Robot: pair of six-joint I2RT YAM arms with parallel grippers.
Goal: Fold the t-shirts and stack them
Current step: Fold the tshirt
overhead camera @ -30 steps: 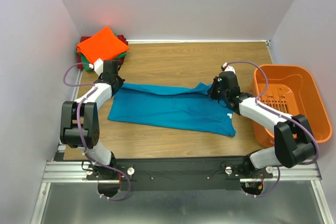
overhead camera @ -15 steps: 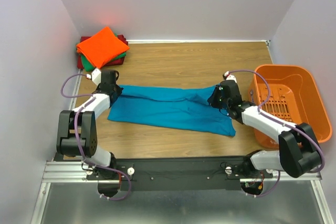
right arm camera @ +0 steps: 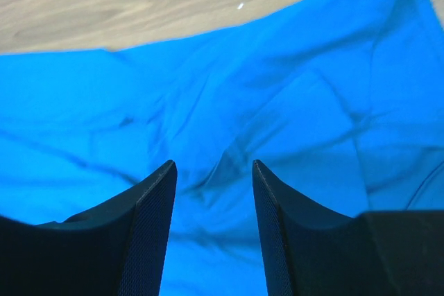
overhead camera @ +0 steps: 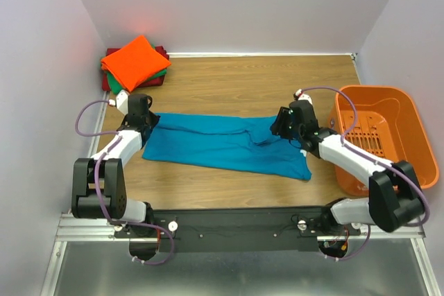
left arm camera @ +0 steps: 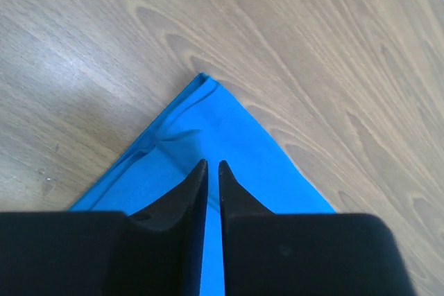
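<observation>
The teal-blue t-shirt (overhead camera: 222,145) lies spread across the middle of the wooden table, folded into a long band. My left gripper (overhead camera: 148,118) sits low at the shirt's far left corner (left arm camera: 208,98), jaws open a thin slit above the cloth (left arm camera: 243,143). My right gripper (overhead camera: 276,128) is open just above the rumpled right part of the shirt (right arm camera: 229,102), holding nothing. The bright orange folded shirt (overhead camera: 135,60) tops a stack at the back left, with the green one (overhead camera: 158,74) and the dark red one (overhead camera: 109,82) showing under it.
An orange plastic slotted basket (overhead camera: 409,112) stands at the right edge of the table, next to my right arm. White walls close in the table at the back and both sides. Bare wood (overhead camera: 243,81) lies behind the shirt.
My right gripper has let go of the shirt and now stands open over it. My left gripper has begun to open at the left corner, and the shirt's top edge lies straighter.
</observation>
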